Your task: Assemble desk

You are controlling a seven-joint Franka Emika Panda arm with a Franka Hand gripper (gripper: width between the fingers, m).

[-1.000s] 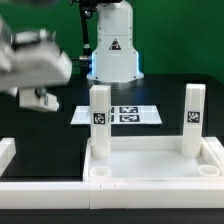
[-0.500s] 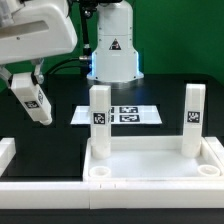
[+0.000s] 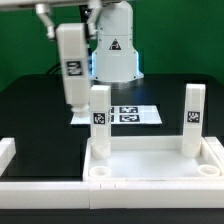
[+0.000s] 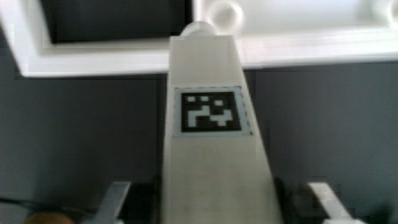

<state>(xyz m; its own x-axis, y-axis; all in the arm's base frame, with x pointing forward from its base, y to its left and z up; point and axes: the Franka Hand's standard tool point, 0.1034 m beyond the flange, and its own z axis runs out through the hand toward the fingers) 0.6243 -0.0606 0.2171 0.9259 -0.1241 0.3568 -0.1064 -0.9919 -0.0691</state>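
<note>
The white desk tabletop (image 3: 150, 165) lies rim up at the front. Two legs stand upright in its rear sockets, one (image 3: 100, 118) on the exterior view's left and one (image 3: 193, 118) on its right. The two front corner sockets (image 3: 100, 172) show as open holes. My gripper (image 3: 66, 25) is shut on the top of a third white leg (image 3: 72, 65) with a tag. It holds that leg upright in the air, behind and to the left of the left standing leg. In the wrist view the leg (image 4: 214, 130) runs between my fingers (image 4: 121, 200) toward the tabletop rim (image 4: 107, 55).
The marker board (image 3: 135, 116) lies flat on the black table behind the tabletop. Low white border walls (image 3: 35, 186) run along the front and at the exterior view's left. The robot's base (image 3: 113, 50) stands at the back.
My gripper has carried the leg from the exterior view's far left toward the right and upward. The leg has turned from tilted to upright, close to the left standing leg.
</note>
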